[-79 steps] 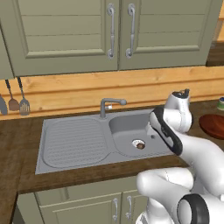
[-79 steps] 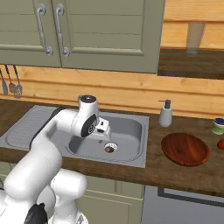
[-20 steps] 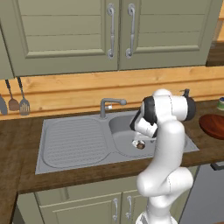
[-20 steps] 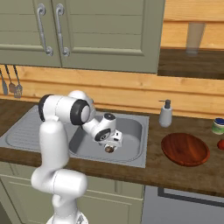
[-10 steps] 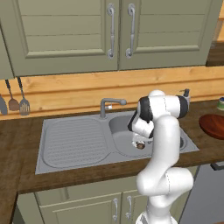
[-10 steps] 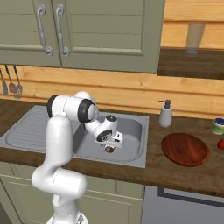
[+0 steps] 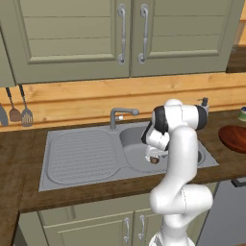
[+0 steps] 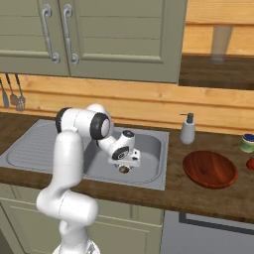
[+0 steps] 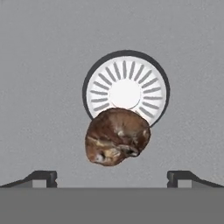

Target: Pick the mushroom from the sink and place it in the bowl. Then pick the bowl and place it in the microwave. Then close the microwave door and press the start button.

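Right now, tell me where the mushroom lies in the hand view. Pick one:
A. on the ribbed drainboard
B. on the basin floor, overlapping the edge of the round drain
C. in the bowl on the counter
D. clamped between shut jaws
B: the mushroom rests on the grey floor of the sink, covering the near edge of the white drain strainer, with the jaws standing open, one tip on either side of it.

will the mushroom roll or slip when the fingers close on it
The mushroom looks rounded and lumpy, so it may twist or squirt sideways between the open gripper's narrow tips. It lies on the smooth sink floor, partly over the drain, so a nudge could probably slide it. It seems small and light.
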Controlling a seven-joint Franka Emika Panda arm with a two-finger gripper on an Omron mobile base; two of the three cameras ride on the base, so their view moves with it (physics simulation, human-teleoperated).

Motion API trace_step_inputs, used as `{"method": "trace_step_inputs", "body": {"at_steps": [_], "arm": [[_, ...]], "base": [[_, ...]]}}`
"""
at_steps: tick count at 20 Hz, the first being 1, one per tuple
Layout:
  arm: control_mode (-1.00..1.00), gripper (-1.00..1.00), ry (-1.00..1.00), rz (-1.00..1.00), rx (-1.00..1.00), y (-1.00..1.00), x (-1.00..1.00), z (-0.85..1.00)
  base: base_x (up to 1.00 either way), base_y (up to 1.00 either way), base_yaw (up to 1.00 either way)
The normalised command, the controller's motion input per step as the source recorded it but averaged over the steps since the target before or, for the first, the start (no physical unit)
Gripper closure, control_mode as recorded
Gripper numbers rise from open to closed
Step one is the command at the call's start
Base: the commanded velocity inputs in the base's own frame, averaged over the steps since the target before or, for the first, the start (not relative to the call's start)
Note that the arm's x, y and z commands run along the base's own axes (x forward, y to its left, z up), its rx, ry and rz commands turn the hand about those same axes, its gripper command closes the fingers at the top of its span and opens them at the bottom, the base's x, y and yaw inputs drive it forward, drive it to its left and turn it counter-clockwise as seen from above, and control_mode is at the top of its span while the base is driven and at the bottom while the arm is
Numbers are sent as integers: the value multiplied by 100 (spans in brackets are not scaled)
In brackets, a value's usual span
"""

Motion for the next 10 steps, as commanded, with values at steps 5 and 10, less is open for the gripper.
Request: {"method": "trace_step_inputs", "body": {"at_steps": [5,10], "arm": [[-100,-100,0,24,0,0,0,0],[-100,-100,-4,28,0,0,0,-8]], "base": [[0,0,0],[0,0,0]]}}
